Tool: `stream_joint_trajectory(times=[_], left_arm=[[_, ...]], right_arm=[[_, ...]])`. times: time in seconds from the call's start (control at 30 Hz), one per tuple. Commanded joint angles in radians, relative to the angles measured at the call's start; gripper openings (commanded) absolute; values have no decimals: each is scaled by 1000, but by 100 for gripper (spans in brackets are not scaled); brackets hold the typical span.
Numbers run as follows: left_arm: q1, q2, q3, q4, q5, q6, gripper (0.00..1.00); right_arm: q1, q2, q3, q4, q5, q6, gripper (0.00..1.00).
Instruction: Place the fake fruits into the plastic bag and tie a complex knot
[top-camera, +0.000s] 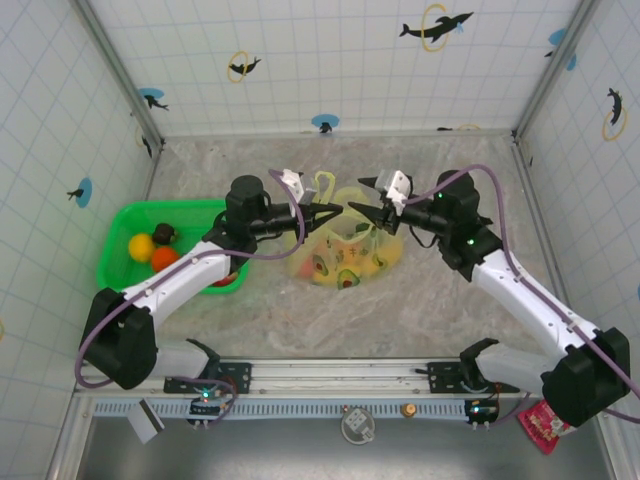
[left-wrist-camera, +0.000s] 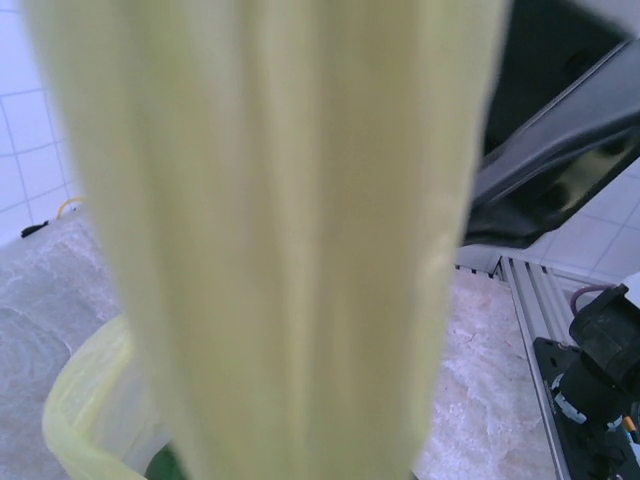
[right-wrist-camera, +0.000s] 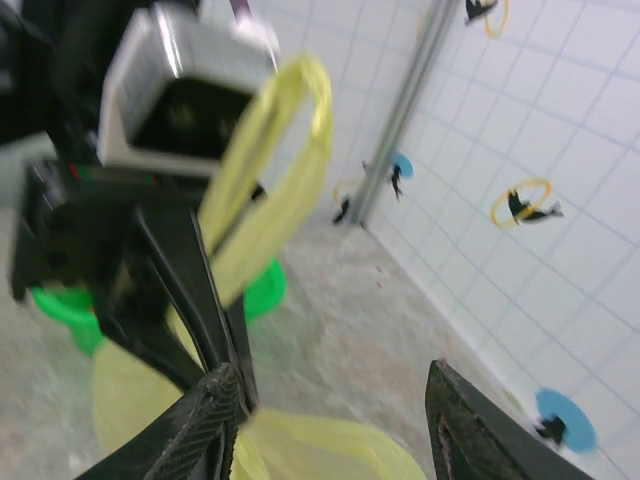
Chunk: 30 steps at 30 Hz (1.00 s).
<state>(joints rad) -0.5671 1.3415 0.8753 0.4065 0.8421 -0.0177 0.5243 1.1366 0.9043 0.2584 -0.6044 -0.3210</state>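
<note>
Jaws first: the left gripper was pinched tight on a handle loop of the plastic bag, and the loop stood up above its tips. The right gripper faced it tip to tip, just beside, w/ jaws partly apart and nothing clamped betw. them.

The right wrist view added detail the top view lacked. The right gripper's two ribbed fingers stood apart w/ bare gap betw. them, over pale film low in frame. Just beyond, the left gripper's black fingers were closed on the yellow loop, w/ its grey wrist cam above.

The left wrist view was very close in: a blurred strip of the bag's film hung across the lens, w/ one dark finger at the right and the bag rim at lower left.

Only the top view gave the layout. The bag sat mid-table on the marbled table, betw. the arms, w/ fake fruits showing through the film. A green basket at the left held more: yellow, orange, dark brown.

Writing: a red packet at the near right had print too small to read. The walls carried dolphin-and-ring decals.
</note>
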Motion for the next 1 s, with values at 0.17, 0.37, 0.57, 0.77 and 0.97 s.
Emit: stream_joint_trajectory(times=[0.17,0.37,0.57,0.77,0.97], left_arm=[[-5,-8,-13,13,29,42,0],[-10,-8,-10,3,25,51,0],[-14,-6,-8,-3,22,58,0],[-14,-18,-15,-11,-12,58,0],[-13,-37,-29,-15,-58,54,0]], right_arm=[[36,109,119,219,-97,350,61],[54,160,179,197,-102,348,59],[56,204,221,203,-113,362,32],[35,185,189,205,-130,355,0],[-9,83,77,265,-29,365,0]])
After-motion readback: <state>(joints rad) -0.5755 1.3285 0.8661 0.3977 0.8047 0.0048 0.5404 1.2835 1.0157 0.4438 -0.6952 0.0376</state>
